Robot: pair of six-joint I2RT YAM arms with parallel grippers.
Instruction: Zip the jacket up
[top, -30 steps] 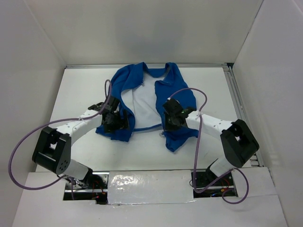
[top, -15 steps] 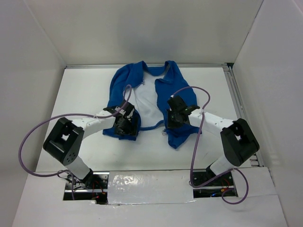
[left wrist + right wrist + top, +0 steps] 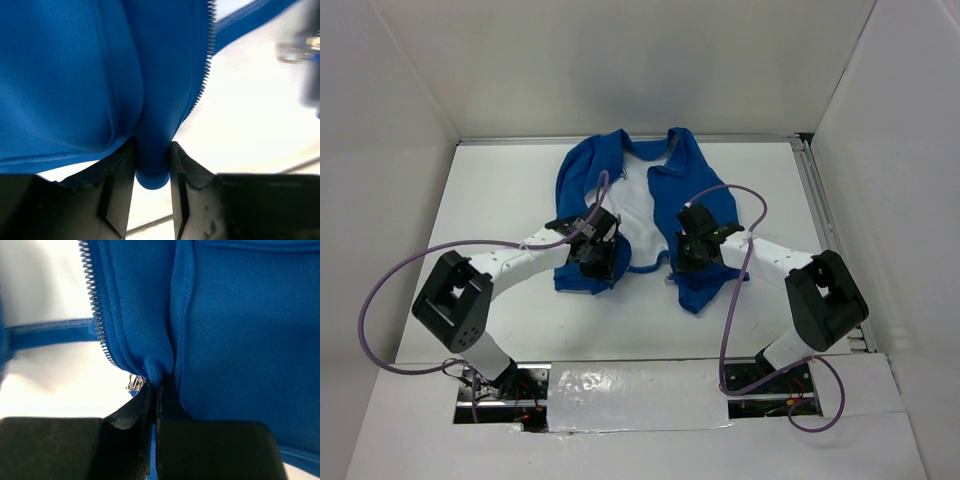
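Observation:
The royal-blue jacket [image 3: 582, 180] lies open on the white table, its white lining [image 3: 638, 215] showing between the two front panels. My left gripper [image 3: 595, 258] is at the lower edge of the left panel. In the left wrist view it [image 3: 152, 150] is shut on a fold of blue fabric [image 3: 75, 75] beside the zipper teeth [image 3: 204, 85]. My right gripper [image 3: 688, 255] is at the lower edge of the right panel. Seen from the right wrist, it [image 3: 156, 387] pinches the fabric [image 3: 240, 330] right next to the silver zipper slider [image 3: 134, 384] and teeth [image 3: 95, 305].
White walls close in the table on three sides. A metal rail [image 3: 817, 215] runs along the right edge. Purple cables [image 3: 380, 290] loop out from both arms. A taped strip [image 3: 640, 395] covers the near edge between the arm bases.
My left gripper has moved right along the left panel's hem and closed on the fabric, drawing that panel inward. My right gripper has shifted slightly, still shut on its panel.

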